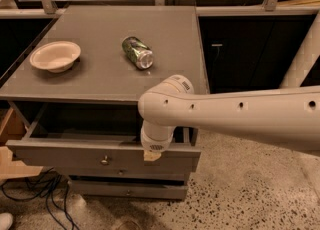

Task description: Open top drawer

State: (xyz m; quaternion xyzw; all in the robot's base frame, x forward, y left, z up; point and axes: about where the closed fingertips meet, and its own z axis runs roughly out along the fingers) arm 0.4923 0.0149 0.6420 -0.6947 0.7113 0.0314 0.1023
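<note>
The top drawer [65,155] is a wide grey drawer with a small round metal knob [105,161] at the centre of its front. It stands pulled out from the grey cabinet [100,74], and its dark box shows behind the front panel. My white arm reaches in from the right. My gripper [151,155] points down at the drawer front's top edge, right of the knob. Only a pale tip shows below the wrist.
A white bowl [55,55] and a green can lying on its side [137,52] rest on the cabinet top. Two slimmer drawer fronts [127,188] sit below. Black cables [35,194] lie on the floor at left. A wooden piece [10,124] stands left of the cabinet.
</note>
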